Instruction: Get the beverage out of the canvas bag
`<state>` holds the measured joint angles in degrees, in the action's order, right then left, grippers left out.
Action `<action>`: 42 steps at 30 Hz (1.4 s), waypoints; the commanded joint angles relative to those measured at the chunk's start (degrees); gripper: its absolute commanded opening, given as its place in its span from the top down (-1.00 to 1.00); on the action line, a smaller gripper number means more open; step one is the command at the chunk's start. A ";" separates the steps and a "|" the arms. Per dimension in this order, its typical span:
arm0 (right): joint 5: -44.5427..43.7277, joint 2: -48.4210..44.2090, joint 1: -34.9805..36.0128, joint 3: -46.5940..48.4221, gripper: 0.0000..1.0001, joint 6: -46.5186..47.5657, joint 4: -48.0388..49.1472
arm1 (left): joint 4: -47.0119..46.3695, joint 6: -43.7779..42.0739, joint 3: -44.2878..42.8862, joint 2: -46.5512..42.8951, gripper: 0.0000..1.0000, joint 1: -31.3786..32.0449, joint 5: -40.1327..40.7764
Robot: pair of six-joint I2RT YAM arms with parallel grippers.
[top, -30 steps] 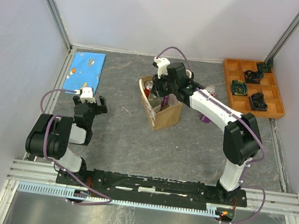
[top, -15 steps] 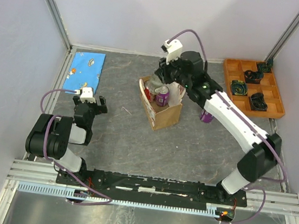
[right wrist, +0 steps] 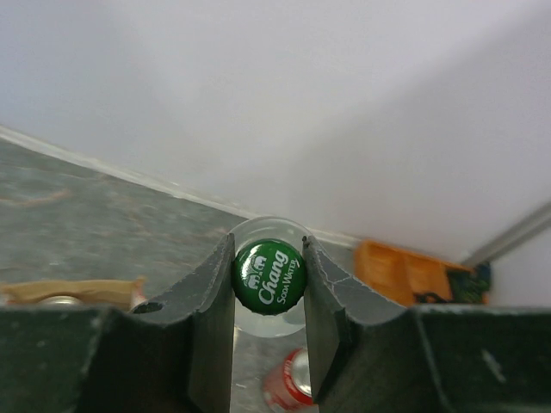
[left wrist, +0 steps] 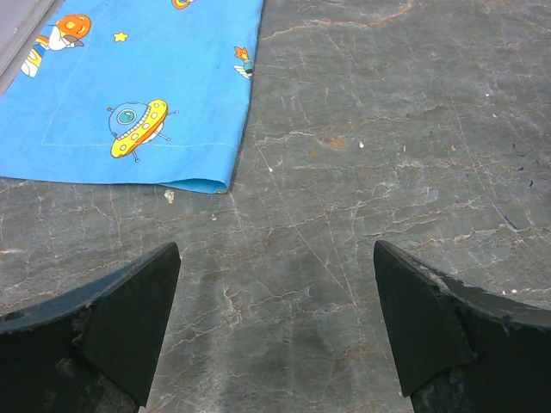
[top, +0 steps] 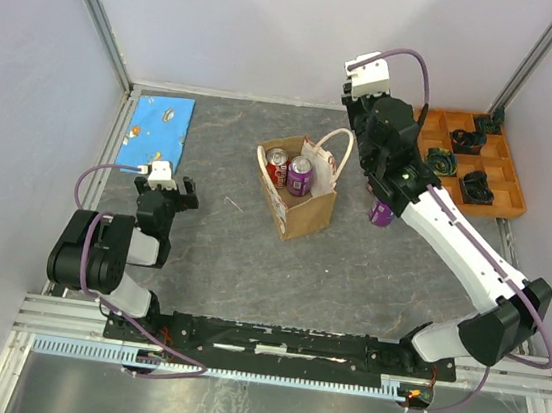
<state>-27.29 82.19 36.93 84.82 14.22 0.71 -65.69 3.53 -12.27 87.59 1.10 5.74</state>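
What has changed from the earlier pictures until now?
The right gripper lifted out of the bag and swung toward the far right, carrying a green-capped bottle clamped at its cap. The bag, the red can and purple can inside it, the left gripper and the blue cloth stayed put.

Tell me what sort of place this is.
Probably a robot lab test cell: white walls on aluminium framing enclose the table, two arms are bolted to a rail, and a canvas bag sits staged.
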 commanded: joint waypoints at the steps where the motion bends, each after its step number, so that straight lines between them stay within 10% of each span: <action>1: -10.52 0.16 -1.38 0.92 1.00 5.75 12.98 | -1.85 -2.48 -1.13 -0.57 -0.99 0.19 0.68; 24: 10.64 7.31 -10.44 0.37 1.00 -15.52 -8.95 | -1.88 -2.48 -1.16 -0.57 -0.98 0.30 0.70; 42: 6.55 12.49 -11.47 -6.18 1.00 -18.11 -5.97 | -1.90 -2.48 -1.12 -0.55 -0.99 0.30 0.68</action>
<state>-18.55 95.57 26.39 79.20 -1.89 -16.23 -65.69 3.53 -12.27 87.59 1.15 5.74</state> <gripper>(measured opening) 0.378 0.993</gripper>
